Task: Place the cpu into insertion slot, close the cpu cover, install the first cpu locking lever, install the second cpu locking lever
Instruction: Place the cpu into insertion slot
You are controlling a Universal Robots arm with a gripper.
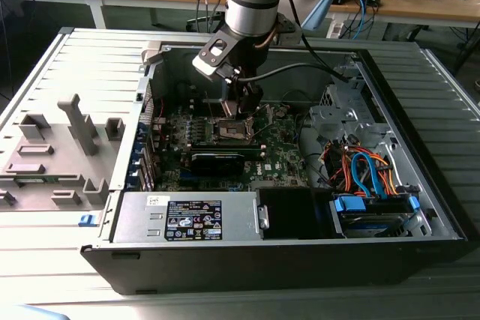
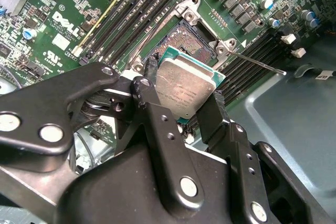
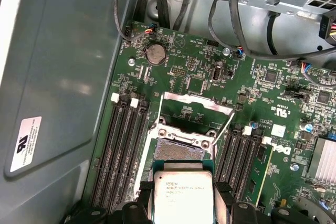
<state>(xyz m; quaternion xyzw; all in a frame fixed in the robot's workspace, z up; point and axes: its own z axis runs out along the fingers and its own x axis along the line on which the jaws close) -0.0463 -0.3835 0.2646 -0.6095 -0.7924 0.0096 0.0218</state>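
My gripper (image 2: 184,97) is shut on the cpu (image 2: 185,88), a flat square chip with a silvery top, held by two opposite edges between black fingers (image 2: 149,80). It hangs just above the insertion slot (image 2: 190,39), the dark square socket with a silver rim, and partly overlaps it in both wrist views. In the first wrist view the cpu (image 3: 182,188) sits before the slot (image 3: 181,146), and the cpu cover (image 3: 195,101) stands open beyond it. A thin locking lever (image 2: 258,63) sticks out sideways. In the exterior view the gripper (image 1: 238,109) is over the slot (image 1: 229,131).
Long black memory slots (image 3: 123,145) flank the socket. A black heatsink block (image 1: 217,161) lies just in front of it. Cables and a drive cage (image 1: 367,181) fill the case's right side, a power supply (image 1: 187,219) the front. A grey fixture (image 1: 67,148) stands outside at the left.
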